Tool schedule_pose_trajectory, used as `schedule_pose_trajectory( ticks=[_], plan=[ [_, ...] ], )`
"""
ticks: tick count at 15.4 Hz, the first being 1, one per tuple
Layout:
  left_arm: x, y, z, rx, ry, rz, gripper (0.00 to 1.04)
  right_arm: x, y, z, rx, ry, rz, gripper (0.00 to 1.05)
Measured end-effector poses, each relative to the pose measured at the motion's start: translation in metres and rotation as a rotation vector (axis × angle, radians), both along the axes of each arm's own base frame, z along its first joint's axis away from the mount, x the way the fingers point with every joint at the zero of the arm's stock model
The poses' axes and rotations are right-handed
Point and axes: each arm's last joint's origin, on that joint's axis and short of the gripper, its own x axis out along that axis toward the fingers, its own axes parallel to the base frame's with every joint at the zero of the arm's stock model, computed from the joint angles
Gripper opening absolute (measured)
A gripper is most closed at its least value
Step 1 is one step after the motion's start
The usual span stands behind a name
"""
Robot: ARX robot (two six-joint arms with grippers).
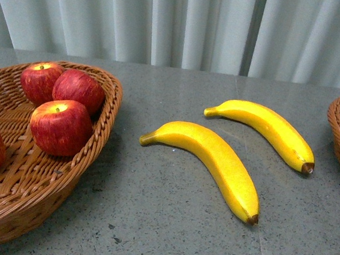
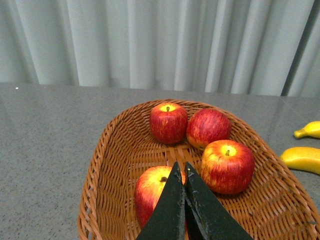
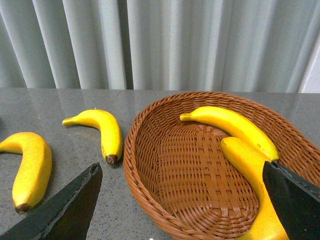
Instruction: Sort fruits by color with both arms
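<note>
Hovering my right gripper (image 3: 180, 167) over the banana basket (image 3: 131, 150), jaws wide apart, holding nothing. Two loose bananas (image 3: 30, 167) lie outside its rim. I'd take the closer banana (image 3: 102, 131) mid-body, across the curve. Left gripper (image 2: 182, 165) pinched together, empty, above the apples (image 2: 227, 167).

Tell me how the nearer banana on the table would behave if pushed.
The nearer banana would likely pivot rather than roll, since its curve lies flat on the table. Its matte skin doesn't look slippery.
</note>
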Motion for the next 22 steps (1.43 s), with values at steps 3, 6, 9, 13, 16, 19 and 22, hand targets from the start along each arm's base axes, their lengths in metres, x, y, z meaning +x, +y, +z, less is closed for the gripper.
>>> schedule_pose_trajectory(
  ticks=[3,6,9,13,16,19,22],
  plan=[
    [-0.004,0.000,-0.004,0.000,-0.004,0.000,0.01,0.000,0.000,0.000,0.000,0.000,0.000,0.98],
    [-0.009,0.000,-0.008,0.000,-0.006,0.000,0.01,0.000,0.000,0.000,0.000,0.000,0.000,0.98],
    [-0.013,0.000,-0.014,0.000,-0.021,0.000,0.01,0.000,0.000,0.000,0.000,0.000,0.000,0.98],
    [-0.024,0.000,-0.020,0.000,0.023,0.000,0.01,0.000,0.000,0.000,0.000,0.001,0.000,0.98],
    [-0.025,0.000,-0.018,0.001,-0.003,0.000,0.01,0.000,0.000,0.000,0.000,0.001,0.000,0.98],
    [-0.025,0.000,-0.017,0.001,-0.007,0.002,0.01,0.000,0.000,0.000,0.000,0.000,0.000,0.98],
    [-0.025,0.000,-0.017,0.001,-0.006,0.001,0.15,0.000,0.000,0.000,0.000,0.000,0.000,0.98]
  ],
)
